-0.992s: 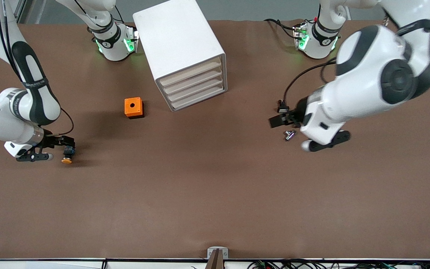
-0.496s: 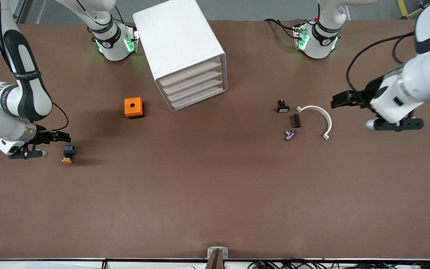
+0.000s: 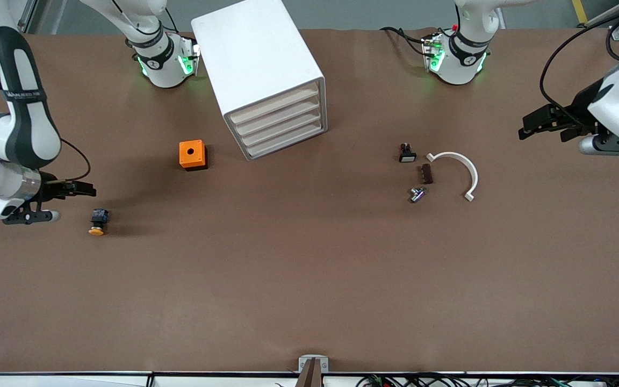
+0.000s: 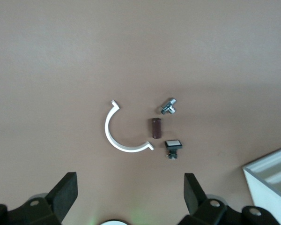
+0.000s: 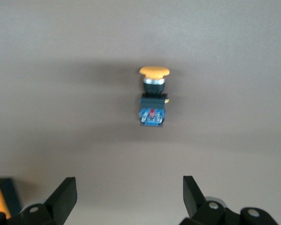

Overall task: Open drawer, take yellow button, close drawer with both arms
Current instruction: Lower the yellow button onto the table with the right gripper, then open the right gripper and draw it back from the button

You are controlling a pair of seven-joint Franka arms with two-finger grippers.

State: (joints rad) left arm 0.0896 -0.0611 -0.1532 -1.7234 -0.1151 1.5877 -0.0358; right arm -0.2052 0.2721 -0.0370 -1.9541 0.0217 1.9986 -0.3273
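Note:
The white cabinet [image 3: 258,59] stands at the robots' side of the table, and its top drawer [image 3: 274,106] is pushed in flush like the three below it. The button [image 3: 97,221], orange-yellow cap on a black and blue body, lies on its side on the table toward the right arm's end; it also shows in the right wrist view [image 5: 153,101]. My right gripper [image 3: 90,189] [image 5: 129,197] is open and empty. My left gripper [image 3: 527,124] [image 4: 129,194] is open and empty too, over the table's left-arm end.
An orange cube with a hole [image 3: 192,155] sits beside the cabinet. A black part with a white face [image 3: 407,153], a brown piece [image 3: 426,173], a metal piece [image 3: 417,194] and a white curved strip [image 3: 462,166] lie together toward the left arm's end.
The left arm swung off the small parts toward its end of the table. The right gripper drew back from the button, which stayed put on the table.

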